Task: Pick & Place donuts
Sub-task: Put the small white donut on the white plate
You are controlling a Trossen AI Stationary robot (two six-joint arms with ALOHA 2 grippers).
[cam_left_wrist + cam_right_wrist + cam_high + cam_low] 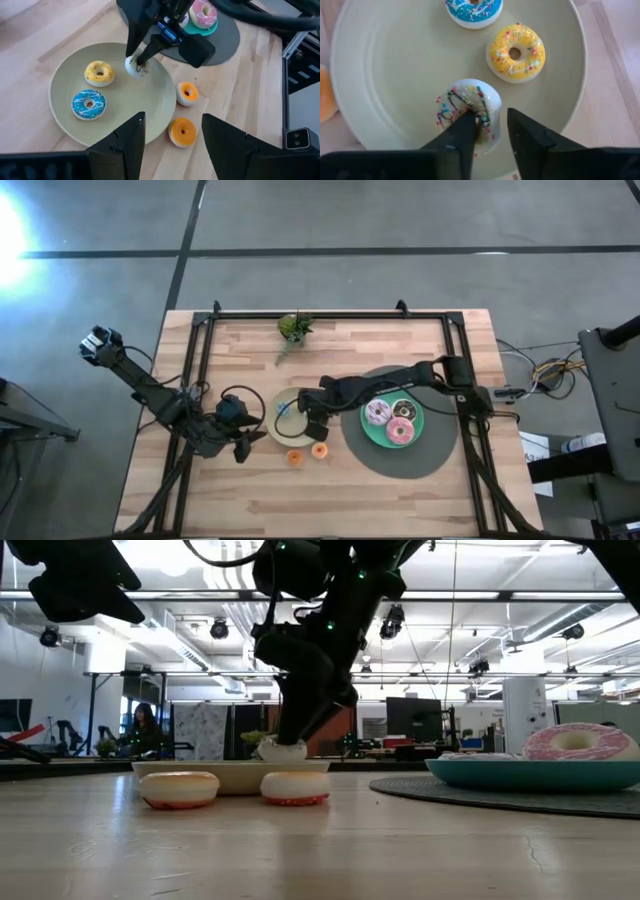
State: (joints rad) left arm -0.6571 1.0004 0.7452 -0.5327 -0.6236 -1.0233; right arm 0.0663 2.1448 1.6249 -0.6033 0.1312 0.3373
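Gripping a white mini donut point(470, 112) by its rim, the right gripper point(487, 131) reached over the beige plate point(390, 75) at the centre of the high view. A blue donut point(88, 104) and a yellow donut point(99, 73) lay apart on that plate. Two orange mini donuts point(295, 457) point(319, 450) sat on the wood just below it. Three bigger donuts point(377, 413) point(400, 432) point(404, 409) rested on the teal plate point(420, 437) to the right. The left gripper point(247, 442), fingers spread, waited at lower left.
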